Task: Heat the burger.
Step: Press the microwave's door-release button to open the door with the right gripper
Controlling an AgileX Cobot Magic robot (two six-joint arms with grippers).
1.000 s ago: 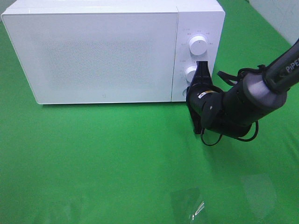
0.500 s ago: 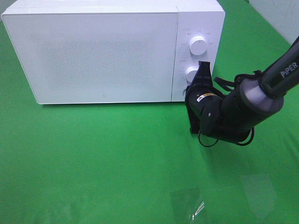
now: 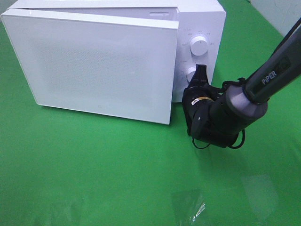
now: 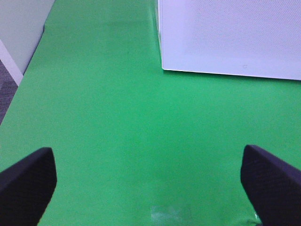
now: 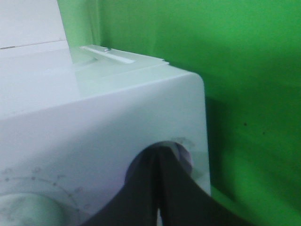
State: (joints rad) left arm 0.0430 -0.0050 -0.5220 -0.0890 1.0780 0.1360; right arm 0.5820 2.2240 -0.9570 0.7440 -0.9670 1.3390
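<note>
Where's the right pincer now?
In the high view, the right pincer is right of centre, shut, its tip at the microwave panel beside the lower knob.

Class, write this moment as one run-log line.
microwave door: ajar | left pincer: open | right pincer: shut, at control panel | burger: unseen

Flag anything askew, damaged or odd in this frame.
The microwave door stands ajar, its right edge swung forward off the front, so it looks crooked. The right gripper, jaws shut, has its tip at the control panel. Nothing looks spilled or damaged.
</note>
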